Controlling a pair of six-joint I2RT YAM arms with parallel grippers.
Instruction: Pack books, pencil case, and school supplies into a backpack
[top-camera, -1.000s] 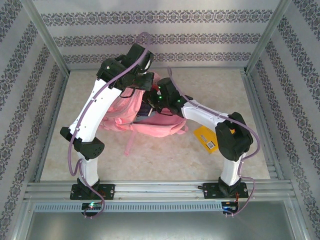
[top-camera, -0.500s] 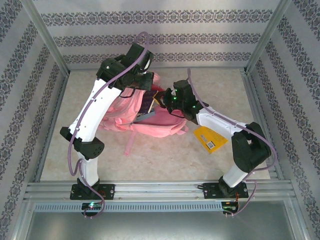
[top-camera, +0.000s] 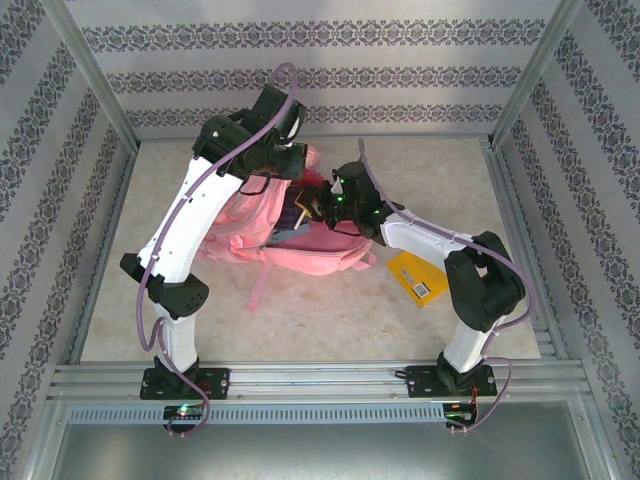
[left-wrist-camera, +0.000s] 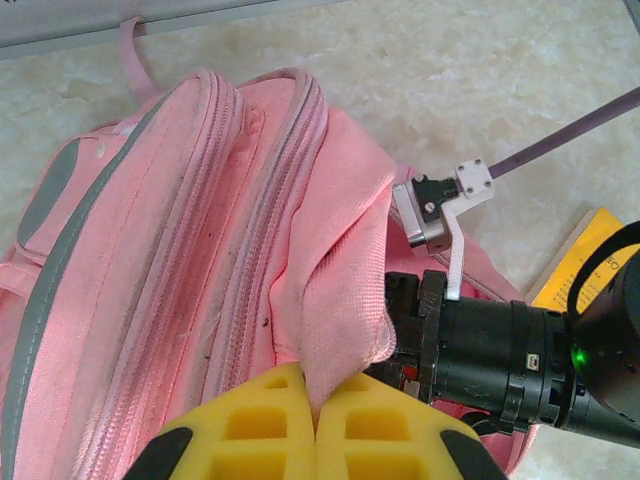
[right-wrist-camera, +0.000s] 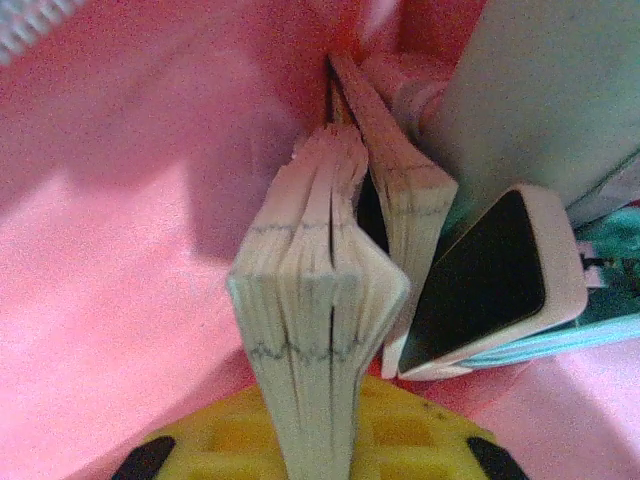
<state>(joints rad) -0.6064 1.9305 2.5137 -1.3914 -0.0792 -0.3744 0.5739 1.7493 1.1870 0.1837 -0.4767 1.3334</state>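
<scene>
Book (right-wrist-camera: 310, 300), page edges splayed, gripped in the closed right gripper (right-wrist-camera: 312, 440) deep inside the pink backpack (top-camera: 310, 255) at the centre of the scene. Left gripper (left-wrist-camera: 314, 425) is clamped on the opening flap (left-wrist-camera: 340, 270), lifting it. Yellow-orange book (top-camera: 415, 277) lies just right of the backpack. Likely faults: pages crumpling against the neighbouring book (right-wrist-camera: 415, 200) if pushed further, or the flap slipping free and closing the mouth.
</scene>
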